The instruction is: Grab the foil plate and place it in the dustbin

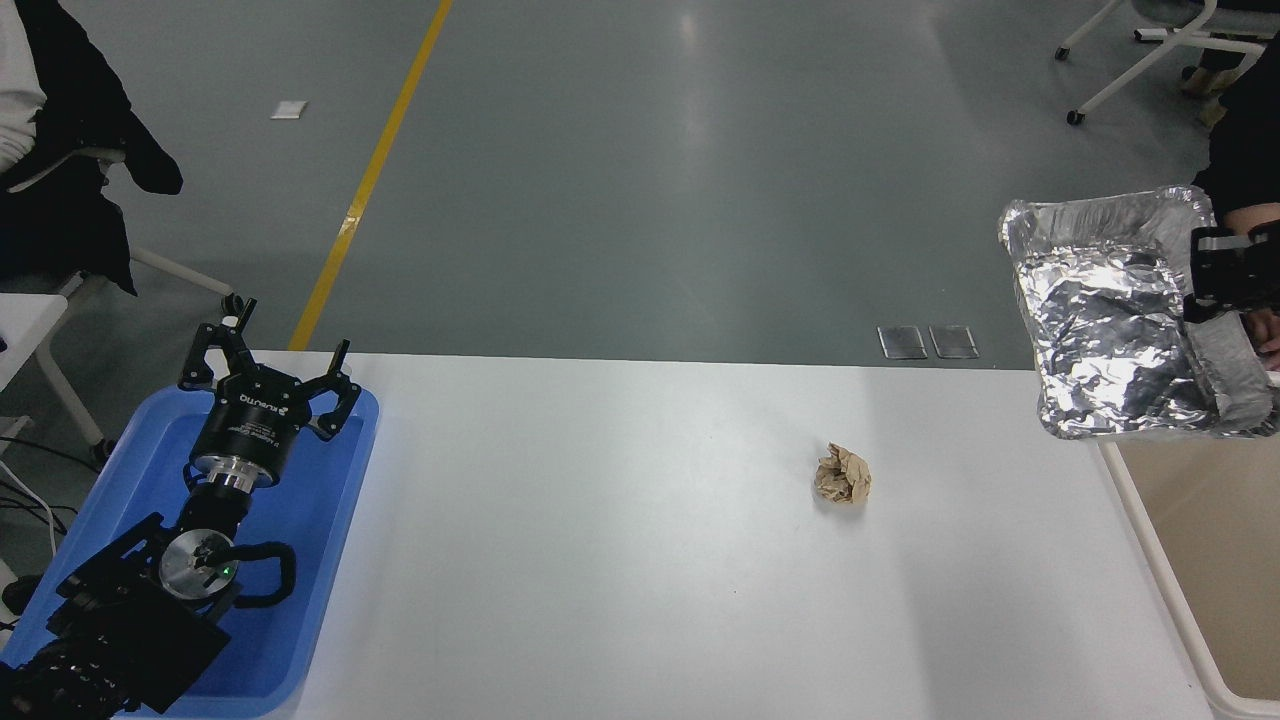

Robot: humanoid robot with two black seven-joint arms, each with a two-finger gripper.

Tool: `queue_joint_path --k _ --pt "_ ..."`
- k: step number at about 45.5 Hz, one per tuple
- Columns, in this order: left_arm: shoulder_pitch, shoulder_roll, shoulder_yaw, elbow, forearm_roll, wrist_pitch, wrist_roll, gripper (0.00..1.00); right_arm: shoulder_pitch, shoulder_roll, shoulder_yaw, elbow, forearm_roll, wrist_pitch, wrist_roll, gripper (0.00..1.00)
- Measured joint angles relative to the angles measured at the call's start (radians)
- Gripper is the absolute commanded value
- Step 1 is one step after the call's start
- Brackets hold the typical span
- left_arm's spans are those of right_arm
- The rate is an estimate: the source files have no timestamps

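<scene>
The foil plate (1120, 330) is a crinkled silver tray held tilted in the air at the right, above the table's far right corner and the far end of the dustbin. My right gripper (1205, 275) comes in from the right edge and is shut on the plate's right rim. The dustbin (1180, 600) is a cream-beige tub at the right edge, partly out of view, with the plate hiding its far end. My left gripper (270, 385) is parked open and empty over the blue tray at the lower left.
A small crumpled brown paper ball (843, 473) lies on the white table (620, 540) right of centre. The shallow blue tray (320, 560) sits at the left edge. A person's dark sleeve (1245, 140) and hand are behind the plate at the upper right.
</scene>
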State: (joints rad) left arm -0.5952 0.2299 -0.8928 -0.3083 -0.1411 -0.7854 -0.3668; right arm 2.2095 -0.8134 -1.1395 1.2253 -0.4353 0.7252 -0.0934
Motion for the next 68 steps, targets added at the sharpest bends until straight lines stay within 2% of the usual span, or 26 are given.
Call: queue_joint_path --k 26,45,61,68 --pt "0.000 0.000 0.000 0.000 0.000 0.000 0.000 1.00 -0.037 0.001 -0.004 -0.030 -0.006 -0.027 0.000 0.00" --pt "0.000 0.000 0.000 0.000 0.000 0.000 0.000 1.00 -0.430 -0.003 0.055 -0.424 0.010 -0.227 0.000 0.00" --pt "0.000 0.000 0.000 0.000 0.000 0.000 0.000 1.00 -0.867 -0.001 0.282 -0.744 0.016 -0.457 -0.009 0.00" --pt "0.000 0.000 0.000 0.000 0.000 0.000 0.000 1.00 -1.029 0.010 0.376 -0.823 0.065 -0.549 -0.018 0.00"
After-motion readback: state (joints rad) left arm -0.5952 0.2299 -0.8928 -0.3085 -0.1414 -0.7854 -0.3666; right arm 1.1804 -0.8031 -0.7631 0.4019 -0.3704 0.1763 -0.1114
